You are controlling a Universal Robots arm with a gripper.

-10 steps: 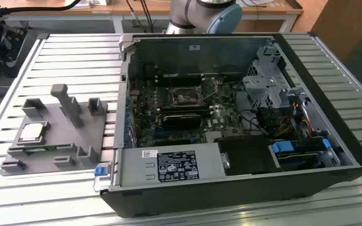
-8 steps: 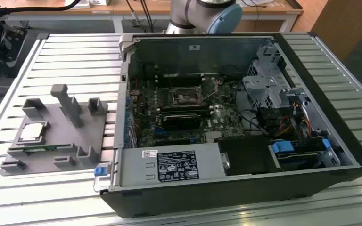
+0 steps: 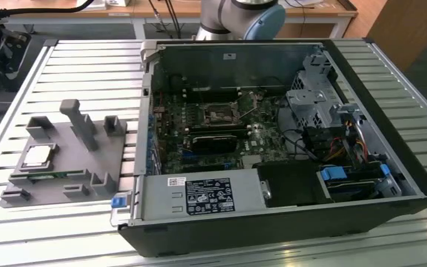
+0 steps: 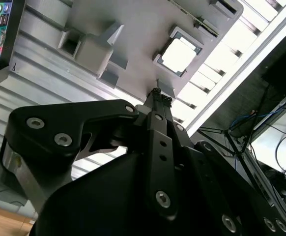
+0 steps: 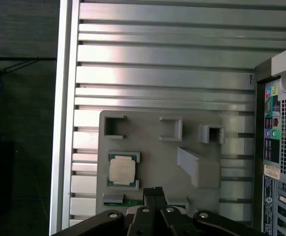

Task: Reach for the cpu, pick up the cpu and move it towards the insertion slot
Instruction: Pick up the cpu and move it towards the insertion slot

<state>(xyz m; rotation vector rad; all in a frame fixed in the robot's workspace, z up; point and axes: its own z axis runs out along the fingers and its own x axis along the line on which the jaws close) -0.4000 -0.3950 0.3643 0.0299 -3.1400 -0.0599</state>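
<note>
**Exterior view.** The cpu point(image 3: 38, 156) lies flat in its square nest on the grey fixture plate point(image 3: 66, 139), silvery top up. The plate sits on the slotted table point(image 3: 87, 67), at this view's left. The open computer case point(image 3: 273, 222) stands just beside the plate. The insertion slot point(image 3: 219, 115) is on the motherboard point(image 3: 198, 130) inside the case, well apart from the cpu, and nothing sits in it. A joint of the arm point(image 3: 243, 16) shows beyond the case's far wall.

**Second wrist view.** The gripper point(image 4: 157, 93) points down at the fixture plate point(image 4: 133, 29). Its jaws look pressed together and hold nothing. The cpu point(image 4: 179, 54) is near the tips but off their line, with clear space between chip and tips.

**First wrist view.** The gripper point(image 5: 155, 191) has its tips closed and empty above the fixture plate point(image 5: 153, 142). The cpu point(image 5: 122, 170) is seated in its nest just to one side of the tips, untouched. The green circuit strip point(image 5: 128, 202) lies close by the tips, in the neighbouring holder. The rear of the computer case point(image 5: 280, 147) is at the frame's edge.

**Judgement.** The step in hand is the reach, and pick-up and transfer are not yet done. To finish the reach, the tips must be centred over the chip rather than the strip. The jaws must also be spread wider than the chip's edges before any descent. The nest walls leave little room for the fingers.
</note>
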